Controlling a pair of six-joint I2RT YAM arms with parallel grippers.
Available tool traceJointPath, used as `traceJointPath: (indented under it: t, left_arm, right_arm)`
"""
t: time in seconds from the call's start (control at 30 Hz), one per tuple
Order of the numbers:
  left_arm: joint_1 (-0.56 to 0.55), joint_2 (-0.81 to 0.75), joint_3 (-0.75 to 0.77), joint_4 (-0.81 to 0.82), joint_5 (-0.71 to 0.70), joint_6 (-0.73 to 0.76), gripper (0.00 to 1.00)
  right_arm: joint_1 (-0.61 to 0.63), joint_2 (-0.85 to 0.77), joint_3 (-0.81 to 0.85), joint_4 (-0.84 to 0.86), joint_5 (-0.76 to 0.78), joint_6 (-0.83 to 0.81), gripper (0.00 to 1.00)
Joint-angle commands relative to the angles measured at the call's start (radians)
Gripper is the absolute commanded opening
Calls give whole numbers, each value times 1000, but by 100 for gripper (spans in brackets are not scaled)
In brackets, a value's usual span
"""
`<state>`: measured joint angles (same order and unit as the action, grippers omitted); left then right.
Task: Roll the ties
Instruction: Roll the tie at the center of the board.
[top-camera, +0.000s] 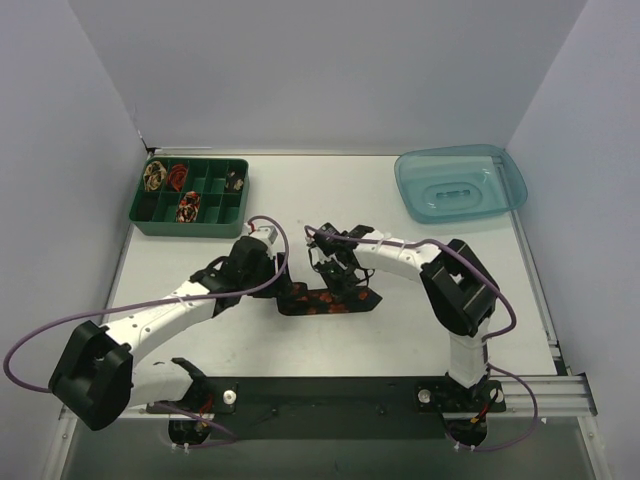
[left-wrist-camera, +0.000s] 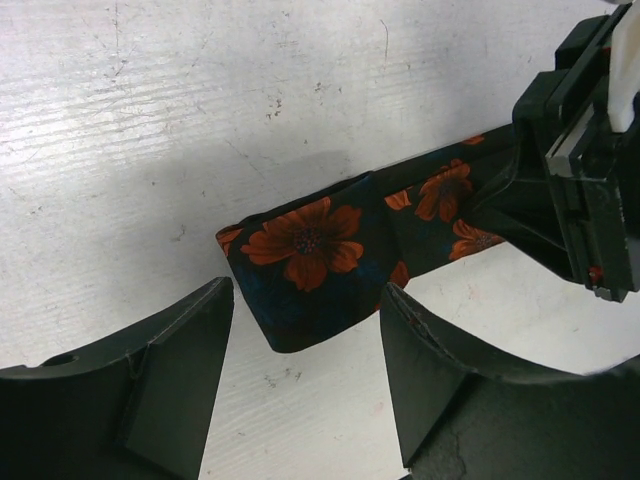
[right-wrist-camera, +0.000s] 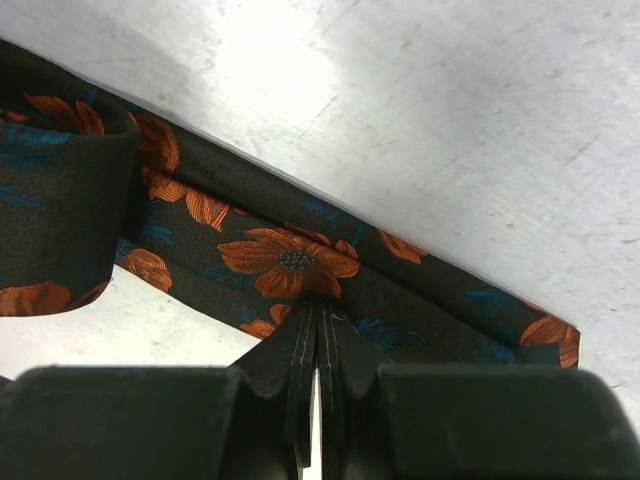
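Observation:
A dark navy tie (top-camera: 330, 301) with red-orange flowers lies on the table between both arms. In the left wrist view its folded end (left-wrist-camera: 305, 265) lies flat just beyond my left gripper (left-wrist-camera: 307, 293), which is open and empty, one finger on each side. My left gripper (top-camera: 288, 292) is at the tie's left end. My right gripper (top-camera: 343, 283) is over the tie's middle. In the right wrist view it (right-wrist-camera: 316, 305) is shut, its tips on the tie (right-wrist-camera: 290, 260) at its near edge. Small rolled ties (top-camera: 187, 207) sit in a green tray.
The green compartment tray (top-camera: 215, 222) stands at the back left. A translucent blue tub (top-camera: 460, 185) stands at the back right. White walls close in the table on three sides. Purple cables run along both arms.

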<state>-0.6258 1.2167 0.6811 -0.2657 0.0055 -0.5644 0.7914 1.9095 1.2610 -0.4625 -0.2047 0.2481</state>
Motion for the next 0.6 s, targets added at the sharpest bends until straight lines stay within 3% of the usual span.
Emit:
traceJointPath:
  t: [0.0,0.17,0.3,0.47,0.57]
  left_arm:
    - [21,-9,46,16,16,-2,70]
    - [90,-69,-17,-9,43,-46,72]
    - [167,-92,-100,60,160,-92,75]
    - [233,-71,-240,279,342,-167,76]
    - [244,-53,-294,404,384,-218,76]
  right_arm:
    - [-12,-36,35,-51,39,-17,3]
    - [-4,-92,90,-21,-15,-20,3]
    - [-4,-29,176,-16,-48,-17,3]
    - [-4,65,238,-18,-104,6,3]
    - [-4,94,241,-18,-111,19,3]
